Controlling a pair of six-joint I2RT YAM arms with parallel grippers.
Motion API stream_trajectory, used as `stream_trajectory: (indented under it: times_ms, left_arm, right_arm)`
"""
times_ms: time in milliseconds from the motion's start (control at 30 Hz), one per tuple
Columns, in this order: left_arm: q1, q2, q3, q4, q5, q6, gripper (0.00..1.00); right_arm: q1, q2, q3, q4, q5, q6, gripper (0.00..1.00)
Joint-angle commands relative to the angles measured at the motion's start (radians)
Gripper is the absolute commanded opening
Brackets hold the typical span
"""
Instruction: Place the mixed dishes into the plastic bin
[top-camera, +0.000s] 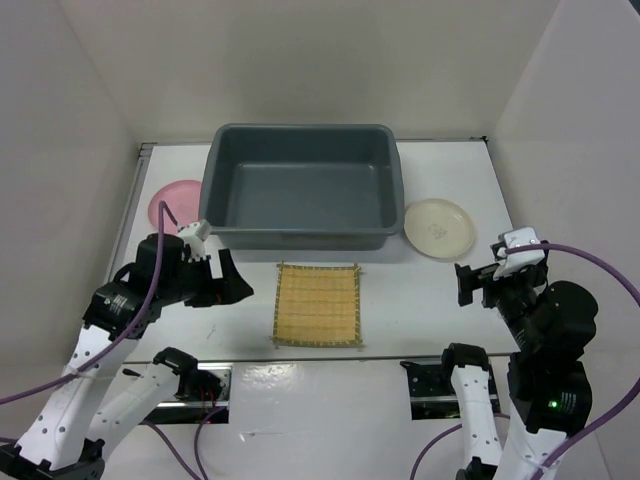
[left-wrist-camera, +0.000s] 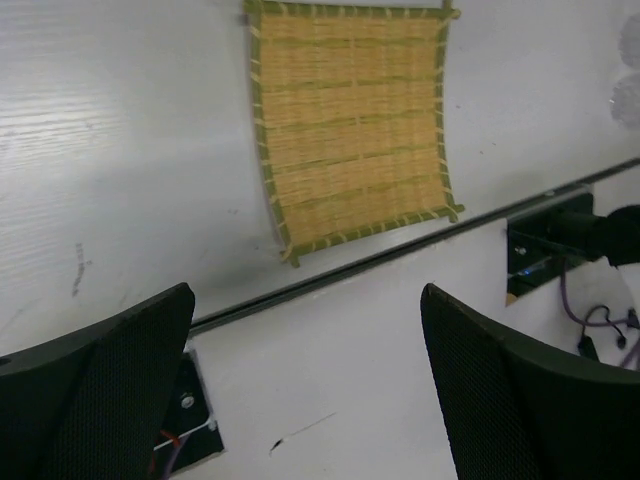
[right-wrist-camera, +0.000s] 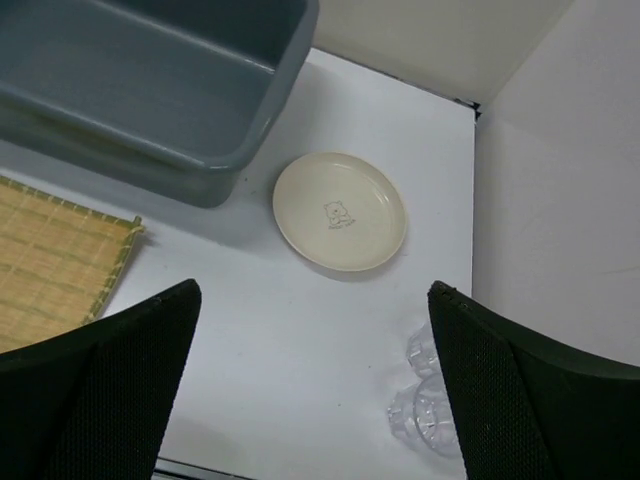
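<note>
From my seat I see the left gripper (top-camera: 232, 282) and the right gripper (top-camera: 472, 284) both hanging above the table (top-camera: 410, 300) with their fingers spread wide and nothing between them, one on either side of the bamboo mat (top-camera: 317, 305). The mat lies flat just in front of the plastic bin (top-camera: 300, 238). Farther back, the cream-white plate (top-camera: 438, 228) rests on the table just beside the bin's right wall, and the pink plate (top-camera: 173, 203) lies partly hidden at its left wall.
</note>
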Motion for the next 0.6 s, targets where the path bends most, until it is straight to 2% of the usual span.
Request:
stream_trajectory:
  times_ms: [0, 100, 200, 300, 333, 367, 433, 467, 500, 567]
  left_arm:
    - [-0.012, -0.026, -0.104, 0.158, 0.180, -0.095, 1.00]
    - [-0.022, -0.013, -0.179, 0.208, 0.214, -0.120, 1.00]
    - [-0.032, -0.004, -0.199, 0.222, 0.175, -0.109, 1.00]
    - [-0.032, -0.019, -0.250, 0.238, 0.175, -0.120, 1.00]
    - [-0.032, -0.029, -0.285, 0.256, 0.175, -0.138, 1.00]
    - [-0.032, -0.050, -0.297, 0.256, 0.184, -0.154, 1.00]
    - [-0.032, -0.076, -0.314, 0.284, 0.185, -0.175, 1.00]
    - [-0.032, -0.101, -0.324, 0.284, 0.185, -0.201, 1.00]
    - [-0.032, -0.111, -0.336, 0.293, 0.185, -0.212, 1.00]
    - [-0.032, -0.137, -0.353, 0.305, 0.185, -0.247, 1.00]
  right_arm:
    - [0.009, 0.004, 0.012, -0.052, -0.080, -0.064, 0.98]
    - [-0.002, -0.019, -0.005, -0.004, -0.180, -0.114, 0.98]
    - [-0.034, 0.015, -0.043, 0.012, -0.306, -0.252, 0.94]
    - [-0.034, 0.191, -0.054, -0.054, -0.421, -0.346, 0.96]
    - [-0.034, 0.299, -0.054, -0.086, -0.468, -0.358, 0.96]
    - [-0.034, 0.355, -0.054, -0.097, -0.487, -0.358, 0.71]
    - [-0.034, 0.455, -0.054, -0.098, -0.498, -0.340, 0.34]
    - [-0.025, 0.540, -0.054, -0.098, -0.510, -0.360, 0.11]
    - [-0.010, 0.574, -0.054, -0.098, -0.510, -0.360, 0.02]
    - [0.039, 0.646, -0.043, -0.067, -0.464, -0.343, 0.00]
